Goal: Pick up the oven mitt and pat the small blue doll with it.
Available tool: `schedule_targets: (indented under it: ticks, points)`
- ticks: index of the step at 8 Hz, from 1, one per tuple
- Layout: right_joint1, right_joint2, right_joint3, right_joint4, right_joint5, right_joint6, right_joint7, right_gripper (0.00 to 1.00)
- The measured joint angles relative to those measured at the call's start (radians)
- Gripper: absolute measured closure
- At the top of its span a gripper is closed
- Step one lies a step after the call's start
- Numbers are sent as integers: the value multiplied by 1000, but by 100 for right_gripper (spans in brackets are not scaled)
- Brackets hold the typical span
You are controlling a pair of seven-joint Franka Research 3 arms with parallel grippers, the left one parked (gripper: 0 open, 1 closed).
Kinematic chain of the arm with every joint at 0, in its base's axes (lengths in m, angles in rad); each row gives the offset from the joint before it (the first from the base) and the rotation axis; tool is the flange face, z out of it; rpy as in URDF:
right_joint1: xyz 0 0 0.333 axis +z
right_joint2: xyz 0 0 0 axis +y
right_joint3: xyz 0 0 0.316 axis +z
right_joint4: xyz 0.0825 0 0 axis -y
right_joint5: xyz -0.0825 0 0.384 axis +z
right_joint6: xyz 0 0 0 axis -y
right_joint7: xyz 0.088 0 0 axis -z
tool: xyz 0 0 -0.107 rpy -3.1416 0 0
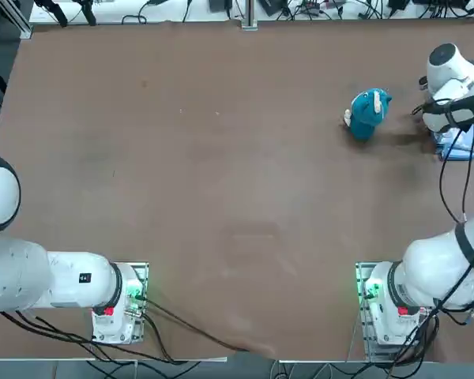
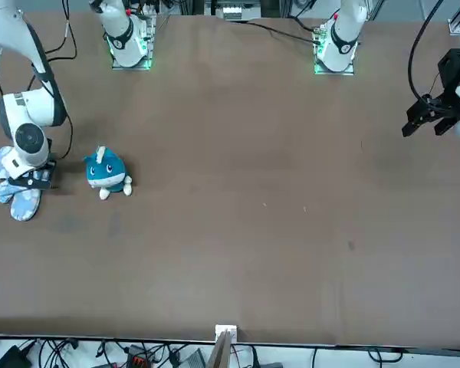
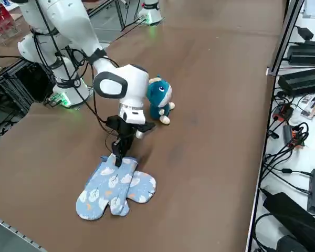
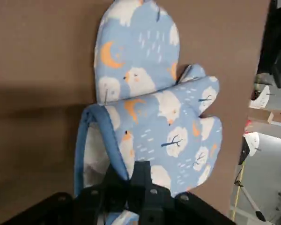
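Note:
My right gripper (image 3: 117,158) points down near the table's right edge, shut on the dark-blue cuff of the oven mitt (image 3: 132,187). The mitt is pale blue with white clouds and trees. In the right wrist view the fingers (image 4: 141,174) pinch the cuff's upper layer, and the mitt (image 4: 178,131) gapes to show its white lining. A second like mitt (image 4: 131,51) lies partly under it, flat on the table. The small blue doll (image 3: 159,97) stands upright just beyond the gripper toward the table's middle, apart from both mitts. It also shows in the top view (image 1: 367,110) and the front view (image 2: 105,172).
The mitts lie close to the table's right edge (image 3: 37,231). Black boxes and cables (image 3: 304,79) run along the table's far side, past a metal rail. The parked left arm (image 1: 31,276) stays at the near left.

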Motion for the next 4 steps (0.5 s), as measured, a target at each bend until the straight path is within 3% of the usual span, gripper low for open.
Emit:
schedule_targets:
  ticks: [2, 4]
  points:
    - [8, -83, 21, 8, 15, -79, -42, 96]
    - [13, -165, 54, 20, 129, -162, -186, 96]
